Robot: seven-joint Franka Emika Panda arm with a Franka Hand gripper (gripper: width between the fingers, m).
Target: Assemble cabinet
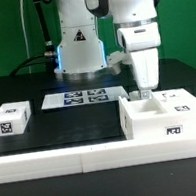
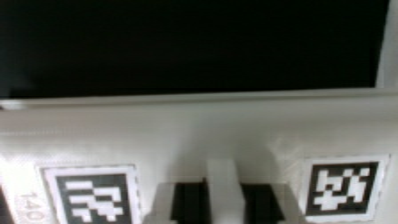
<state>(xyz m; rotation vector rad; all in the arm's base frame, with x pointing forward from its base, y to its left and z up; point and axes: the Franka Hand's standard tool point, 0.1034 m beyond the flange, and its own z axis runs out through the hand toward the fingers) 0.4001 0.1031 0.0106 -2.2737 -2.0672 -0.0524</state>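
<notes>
The cabinet (image 1: 161, 117) is a big white box with tags, lying on the black table at the exterior view's right. My gripper (image 1: 142, 94) comes straight down just behind it near its back left corner. In the wrist view a separate white part's surface (image 2: 196, 135) fills the lower half and carries two tags. My gripper (image 2: 222, 206) shows there as two dark fingers (image 2: 187, 206) pressed close on either side of a thin white piece of that part. It is shut on that piece.
A small white cube (image 1: 10, 118) with several tags sits at the exterior view's left. The marker board (image 1: 84, 96) lies in the middle, before the robot's base (image 1: 81, 48). A low white rail (image 1: 84, 158) runs along the table's front edge.
</notes>
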